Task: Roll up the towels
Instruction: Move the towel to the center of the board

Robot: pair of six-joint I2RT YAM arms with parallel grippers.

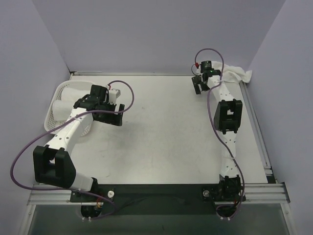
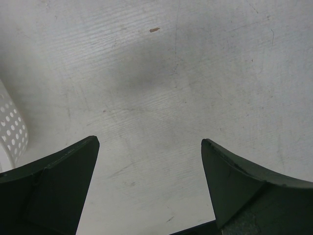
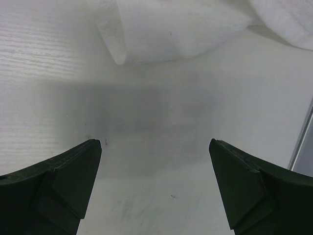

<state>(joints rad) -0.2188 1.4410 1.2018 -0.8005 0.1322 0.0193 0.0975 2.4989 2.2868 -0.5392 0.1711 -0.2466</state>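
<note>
A white towel lies crumpled at the far right corner of the tabletop, close against the right edge and partly hidden behind the right arm. The right claw hangs just left of it with its 2 fingers spread wide and nothing between them. In the right wrist view the right claw shows bare tabletop in its gap, while the towel sits ahead of the fingertips, near but not touching, with one folded edge pointing down toward the claw and more cloth bunched at the upper right. On the left side, a white lattice basket stands at the tabletop's left edge, and the left arm reaches across it. The left claw is just right of the basket, also spread wide and holding nothing. From the left wrist the left claw frames scuffed white tabletop, and the perforated wall of the basket shows at the left margin, apart from the left finger. Something white lies in the basket, too pale to tell what.
</note>
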